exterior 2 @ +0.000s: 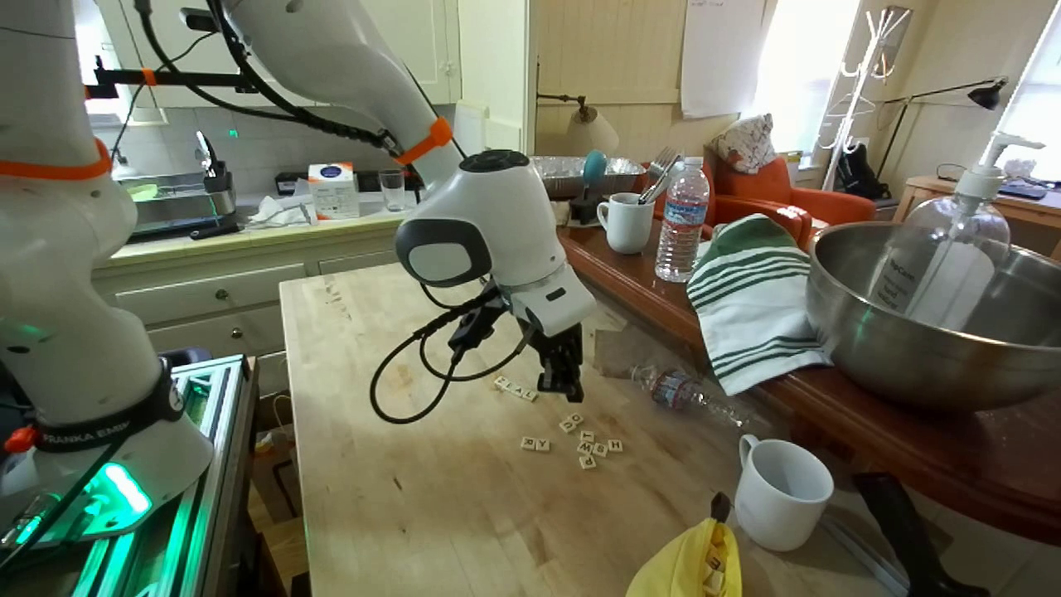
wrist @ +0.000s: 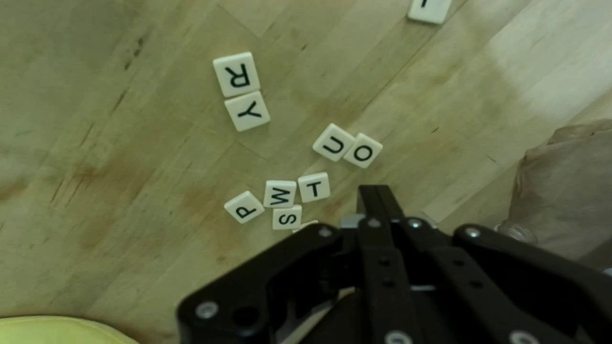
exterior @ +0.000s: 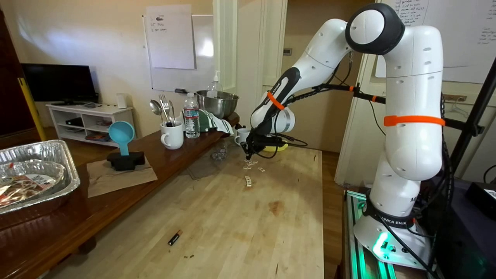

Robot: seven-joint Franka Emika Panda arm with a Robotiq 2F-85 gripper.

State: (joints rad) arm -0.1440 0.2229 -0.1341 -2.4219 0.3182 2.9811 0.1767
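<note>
Letter tiles (wrist: 280, 193) lie face up on the wooden table (wrist: 119, 272). In the wrist view, reckoned from the tips of the claw (wrist: 375, 188), U (wrist: 333, 142) and O (wrist: 363, 150) touch at 11 o'clock, R (wrist: 236, 74) and Y (wrist: 247, 111) at 10, and T (wrist: 314, 187), W (wrist: 280, 193), S (wrist: 287, 218) and what looks like P (wrist: 244, 207) cluster around 9. The claw is clenched, its fingers (wrist: 382, 205) pressed together above the table with nothing held. It hides most of one tile (wrist: 305, 225) beside S; in an exterior view that tile reads H (exterior 2: 614, 446). A row of four tiles (exterior 2: 515, 388) shows whole in both exterior views, letters too small to trust. In an exterior view, the yellow pouch (exterior 2: 675, 572) lies at 5 o'clock from the claw and the arm's base (exterior 2: 87, 435), reading "FRANKA EMIK", at 9. A battery (exterior: 175, 237) shows only in an exterior view, at 7 o'clock.
</note>
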